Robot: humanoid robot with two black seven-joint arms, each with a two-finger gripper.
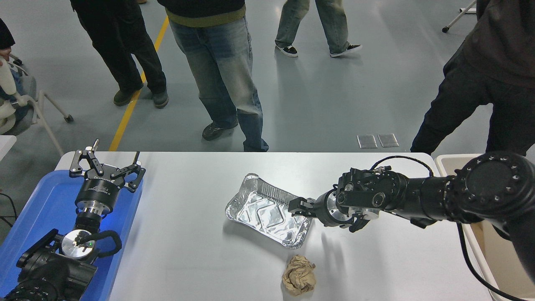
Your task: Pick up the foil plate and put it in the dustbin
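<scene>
The foil plate [263, 213] is a shiny silver tray that lies on the white table [192, 251] at its middle. My right gripper [300, 206] reaches in from the right, low over the table, and is at the plate's right-hand wall. Its jaws look open, one inside the plate and one outside, astride the rim. The plate rests on the table. The beige dustbin [448, 160] stands off the table's right edge, mostly hidden behind my right arm. My left gripper [106, 167] is open and parked at the lower left.
A crumpled brown paper ball [298, 275] lies just in front of the plate. A blue tray [42, 209] sits under my left arm. Several people stand at the far side, one close to the right corner by the dustbin.
</scene>
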